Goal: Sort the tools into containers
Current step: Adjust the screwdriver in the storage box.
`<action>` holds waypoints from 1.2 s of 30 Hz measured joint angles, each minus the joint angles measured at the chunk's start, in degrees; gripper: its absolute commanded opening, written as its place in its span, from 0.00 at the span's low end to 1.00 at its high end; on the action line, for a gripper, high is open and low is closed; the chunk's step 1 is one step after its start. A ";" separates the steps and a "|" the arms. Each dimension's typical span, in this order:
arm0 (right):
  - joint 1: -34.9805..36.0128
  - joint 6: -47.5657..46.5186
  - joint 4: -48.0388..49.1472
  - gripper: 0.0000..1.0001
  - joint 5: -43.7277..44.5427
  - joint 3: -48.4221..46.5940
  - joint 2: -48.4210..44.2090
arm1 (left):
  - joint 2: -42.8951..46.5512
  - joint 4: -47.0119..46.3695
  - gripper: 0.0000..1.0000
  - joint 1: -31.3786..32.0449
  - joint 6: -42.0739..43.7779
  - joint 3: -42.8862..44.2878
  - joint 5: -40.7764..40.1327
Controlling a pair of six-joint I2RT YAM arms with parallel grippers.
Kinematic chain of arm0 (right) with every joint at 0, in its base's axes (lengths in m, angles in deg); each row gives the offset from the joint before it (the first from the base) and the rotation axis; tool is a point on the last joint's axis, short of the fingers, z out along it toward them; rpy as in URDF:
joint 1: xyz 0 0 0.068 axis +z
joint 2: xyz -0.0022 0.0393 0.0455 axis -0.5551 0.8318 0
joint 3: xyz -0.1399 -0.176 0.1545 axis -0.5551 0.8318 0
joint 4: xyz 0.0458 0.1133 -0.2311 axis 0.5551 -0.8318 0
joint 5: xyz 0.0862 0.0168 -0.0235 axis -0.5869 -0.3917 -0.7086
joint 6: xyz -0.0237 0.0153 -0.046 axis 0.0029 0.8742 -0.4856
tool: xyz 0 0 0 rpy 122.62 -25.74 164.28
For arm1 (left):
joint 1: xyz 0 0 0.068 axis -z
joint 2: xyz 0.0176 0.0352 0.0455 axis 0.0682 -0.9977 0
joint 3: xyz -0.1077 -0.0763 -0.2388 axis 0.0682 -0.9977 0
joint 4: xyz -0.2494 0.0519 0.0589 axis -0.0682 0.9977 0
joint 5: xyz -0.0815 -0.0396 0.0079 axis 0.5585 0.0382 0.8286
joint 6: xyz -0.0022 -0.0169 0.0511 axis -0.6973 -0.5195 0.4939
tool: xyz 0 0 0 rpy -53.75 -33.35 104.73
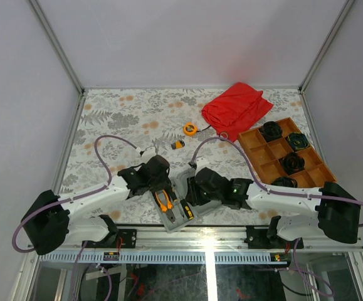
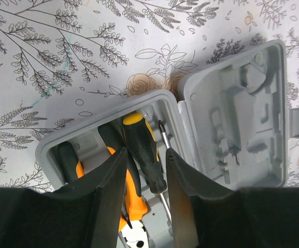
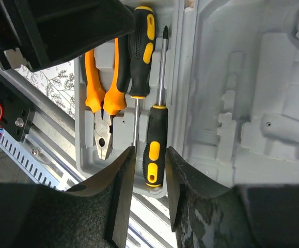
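The grey case lies open near the table's front edge. Its left tray holds orange-handled pliers and two black-and-yellow screwdrivers, head to tail. Its other tray holds no tool. My left gripper hovers partly open over one screwdriver's handle. The right gripper is above the other screwdriver's handle with a gap showing, so nothing is gripped. A round orange tape measure and a tiny orange-black piece lie on the cloth farther back.
A crumpled red cloth lies at the back right. Beside it an orange-brown divided tray holds several black round parts. The metal rail of the table's near edge runs just past the case. Both arms crowd together over the case.
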 measured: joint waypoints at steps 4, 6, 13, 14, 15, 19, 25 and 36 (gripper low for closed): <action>1.01 2.34 0.81 0.35 0.74 -0.15 1.73 | -2.71 -0.26 0.32 -0.13 0.44 0.46 0.68; 1.07 3.74 1.22 0.34 1.18 -0.09 1.81 | -4.02 -0.28 0.32 -0.20 0.57 0.79 0.94; 1.07 7.21 4.09 0.32 1.92 2.16 1.57 | -6.23 -0.79 0.31 -0.22 0.76 0.98 1.05; 1.07 7.41 4.11 0.32 1.92 2.25 1.57 | -6.40 -0.87 0.30 -0.22 0.76 0.98 1.05; 1.07 7.50 4.13 0.31 1.92 2.25 1.57 | -6.60 -1.05 0.30 -0.22 0.76 1.01 1.05; 1.11 7.93 4.55 0.30 1.90 2.25 1.64 | -7.63 -1.57 0.29 -0.22 0.76 1.57 1.05; 1.14 8.00 4.92 0.28 1.16 2.23 2.93 | -8.68 -1.68 0.27 -0.22 0.81 2.27 1.01; 3.87 7.02 4.94 0.26 0.39 -1.57 7.93 | -9.29 -2.29 0.26 -0.24 0.81 2.05 0.94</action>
